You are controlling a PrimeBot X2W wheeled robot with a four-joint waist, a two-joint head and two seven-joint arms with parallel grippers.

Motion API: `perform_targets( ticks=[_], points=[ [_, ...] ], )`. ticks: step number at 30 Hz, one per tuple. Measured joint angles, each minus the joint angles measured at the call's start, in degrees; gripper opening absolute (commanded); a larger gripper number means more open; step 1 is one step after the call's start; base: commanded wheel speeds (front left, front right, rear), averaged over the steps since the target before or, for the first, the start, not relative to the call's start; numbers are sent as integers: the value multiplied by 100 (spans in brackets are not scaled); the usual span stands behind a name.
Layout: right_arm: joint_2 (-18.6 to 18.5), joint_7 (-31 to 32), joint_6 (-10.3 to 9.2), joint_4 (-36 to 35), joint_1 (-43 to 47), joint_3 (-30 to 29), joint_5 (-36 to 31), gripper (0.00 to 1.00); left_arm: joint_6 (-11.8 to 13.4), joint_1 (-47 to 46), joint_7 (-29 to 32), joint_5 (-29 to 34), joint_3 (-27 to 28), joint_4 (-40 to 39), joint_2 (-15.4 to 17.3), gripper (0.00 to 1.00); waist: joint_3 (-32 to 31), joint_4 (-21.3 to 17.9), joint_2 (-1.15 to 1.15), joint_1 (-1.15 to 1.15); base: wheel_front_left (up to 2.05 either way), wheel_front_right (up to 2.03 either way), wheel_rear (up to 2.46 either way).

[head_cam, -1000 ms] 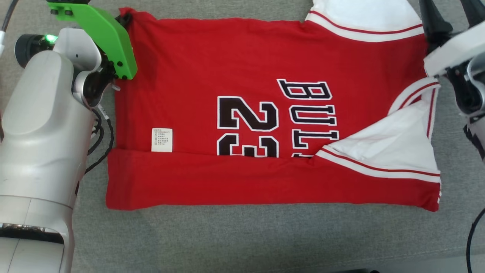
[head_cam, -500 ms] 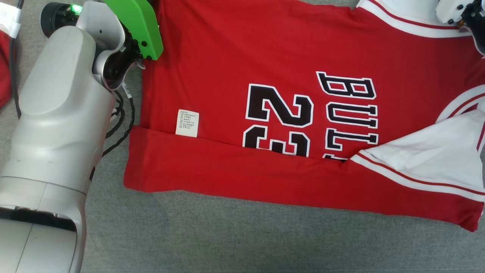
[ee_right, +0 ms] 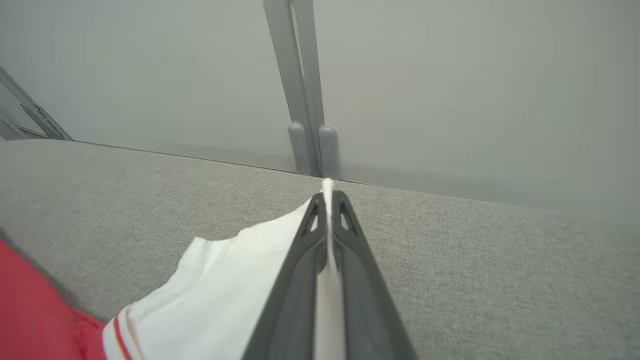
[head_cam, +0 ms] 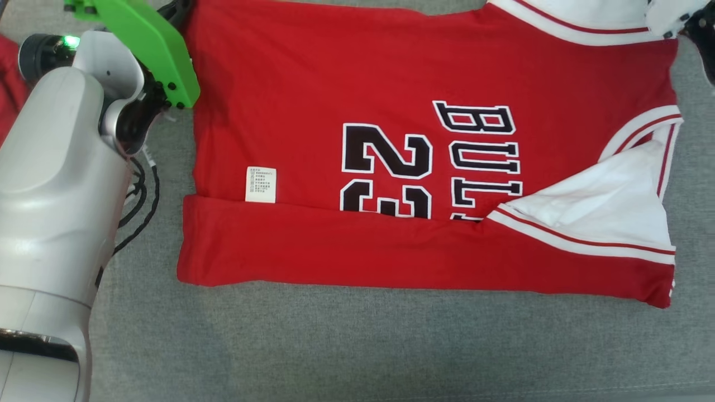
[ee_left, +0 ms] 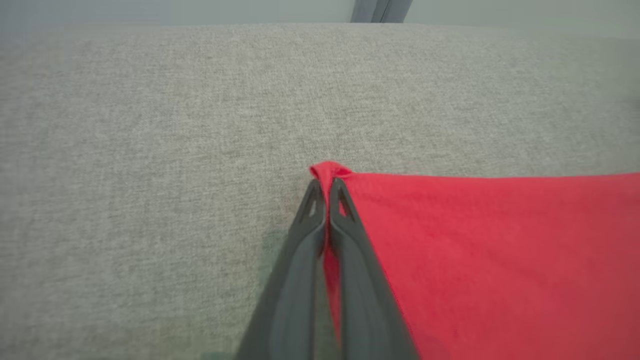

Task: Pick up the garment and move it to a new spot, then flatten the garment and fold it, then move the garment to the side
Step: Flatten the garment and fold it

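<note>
A red basketball jersey (head_cam: 313, 95) with white sleeves and black "23" lettering lies spread on the grey fabric surface, its near edge folded up over the print. My left gripper (ee_left: 326, 186) is shut on the jersey's far left red corner (ee_left: 327, 171); its green mount (head_cam: 142, 44) shows at the head view's upper left. My right gripper (ee_right: 327, 197) is shut on the white sleeve edge (ee_right: 240, 280) at the far right corner; its pale wrist (head_cam: 667, 14) peeks in at the head view's upper right.
The grey surface (head_cam: 357, 346) stretches wide in front of the jersey. Another red cloth (head_cam: 8, 106) shows at the far left edge behind my left forearm (head_cam: 50, 212). A grey post (ee_right: 300, 100) and wall stand beyond the surface's far edge.
The head view has shifted between frames, so the jersey sits differently in it. My left gripper keeps its hold on its far corner, and my right has just closed on the other; the near fold stays as it was.
</note>
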Motion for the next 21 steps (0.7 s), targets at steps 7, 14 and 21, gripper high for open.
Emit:
perform_targets(
  ticks=[7, 14, 21],
  points=[
    [-303, -684, 0, -744, 986, 63, 443, 0, 20, 903, -442, -81, 42, -719, 380, 0, -444, -189, 0, 0, 0, 0, 0],
    [-478, -955, -1, -1788, 2660, -157, 859, 0, 410, 2286, -815, -92, 100, -1893, 765, 0, -881, -348, 0, -1, 0, 0, 0],
    [-265, -979, -2, -2580, 4192, -873, 709, 0, 1018, 3545, -991, -62, 191, -3233, 1099, 0, -1118, -478, 0, -1, 0, 0, 0]
  ],
)
